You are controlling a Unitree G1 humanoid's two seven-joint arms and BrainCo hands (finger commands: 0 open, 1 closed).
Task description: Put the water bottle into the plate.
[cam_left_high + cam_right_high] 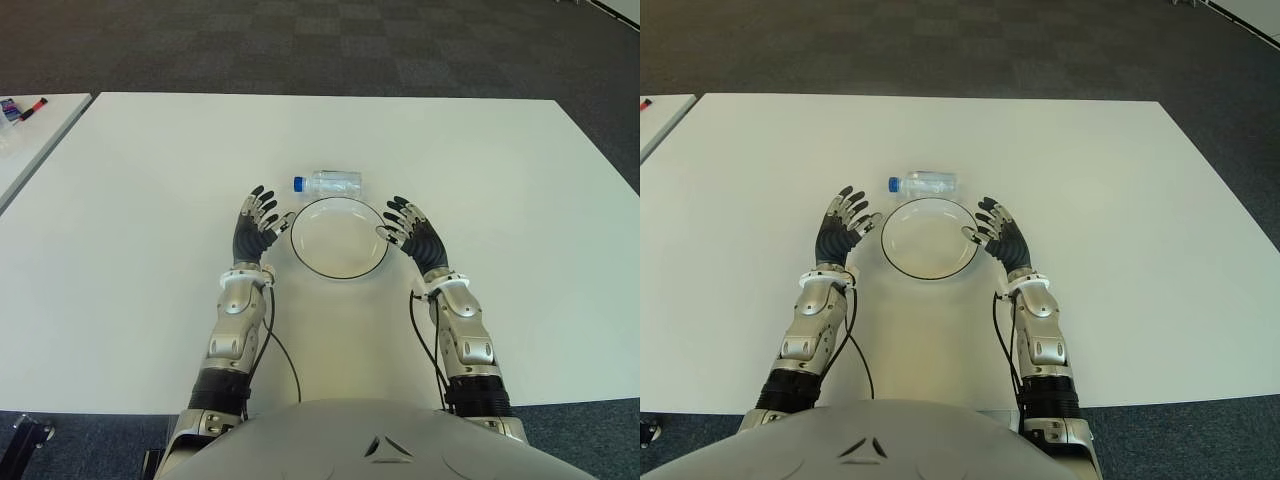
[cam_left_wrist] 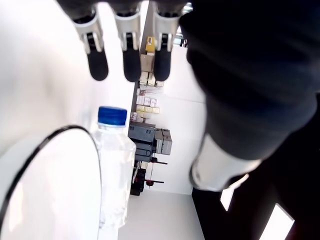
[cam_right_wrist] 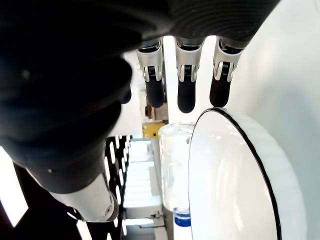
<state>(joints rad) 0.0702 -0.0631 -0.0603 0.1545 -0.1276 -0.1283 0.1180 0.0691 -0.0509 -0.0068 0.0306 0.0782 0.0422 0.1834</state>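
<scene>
The water bottle (image 1: 330,182) lay on its side on the white table (image 1: 520,200), just beyond the far rim of the plate (image 1: 339,238) and close enough that you could not tell from the eye views whether the two touched. Its long axis ran across your view, blue cap pointing toward the robot's left, body toward the right. The plate itself sat empty between your two hands. Your left hand (image 1: 255,227) showed just left of the plate, fingers spread and holding nothing; its wrist view looked past straight fingertips (image 2: 97,65) to the capped end of the bottle. Your right hand (image 1: 411,232) showed at the plate's right rim, likewise extended and empty, with the bottle's base end beyond it. The bottle was ahead of both hands and slightly inward of each, so either would have to reach forward and around the plate's rim. The left hand appeared marginally nearer the cap end, the right nearer the body; a grasp across the barrel seemed the likelier way in, then a short carry back toward you.
</scene>
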